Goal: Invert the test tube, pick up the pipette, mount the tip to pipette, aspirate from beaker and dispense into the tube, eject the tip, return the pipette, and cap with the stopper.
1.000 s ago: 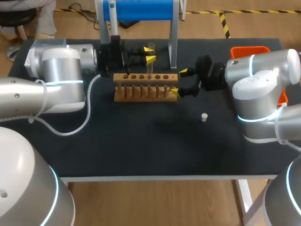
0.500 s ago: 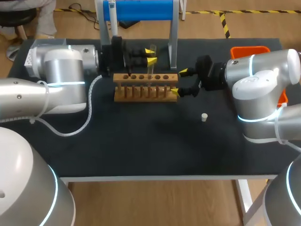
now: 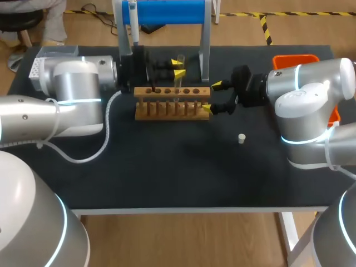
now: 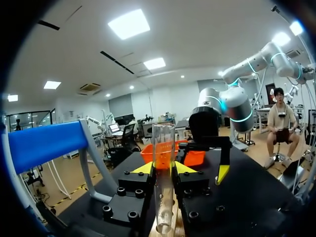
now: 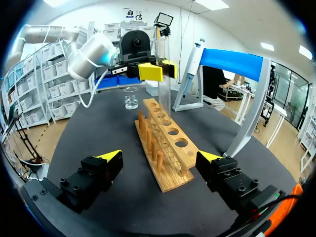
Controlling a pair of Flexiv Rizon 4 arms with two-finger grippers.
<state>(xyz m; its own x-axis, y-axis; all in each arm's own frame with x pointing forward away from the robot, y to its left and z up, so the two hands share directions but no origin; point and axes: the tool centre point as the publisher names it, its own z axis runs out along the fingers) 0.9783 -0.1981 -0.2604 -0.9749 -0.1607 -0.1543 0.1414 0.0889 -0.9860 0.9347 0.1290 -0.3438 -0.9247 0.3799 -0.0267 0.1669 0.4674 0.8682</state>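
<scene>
My left gripper [image 3: 178, 67] is shut on a clear glass test tube [image 3: 178, 75], held upright over the wooden rack [image 3: 172, 103]. In the left wrist view the test tube [image 4: 164, 187] stands between the yellow fingertips [image 4: 143, 168]. The right wrist view shows the tube's [image 5: 164, 79] lower end reaching the rack [image 5: 165, 143]; whether it sits in a hole I cannot tell. My right gripper [image 3: 213, 96] is open, its fingers on either side of the rack's right end, seen also as my right gripper [image 5: 160, 158]. A white stopper [image 3: 241, 138] lies on the mat. The pipette [image 5: 192, 64] hangs on the blue stand [image 3: 167, 11]. A beaker [image 5: 130, 97] stands beyond the rack.
An orange bin [image 3: 295, 59] sits at the table's back right corner, behind my right arm. The stand's metal legs [image 3: 204, 50] rise just behind the rack. The dark mat [image 3: 167, 167] stretches to the front edge.
My left gripper has shifted slightly to the right and a little lower with the tube in it. The right arm has not moved.
</scene>
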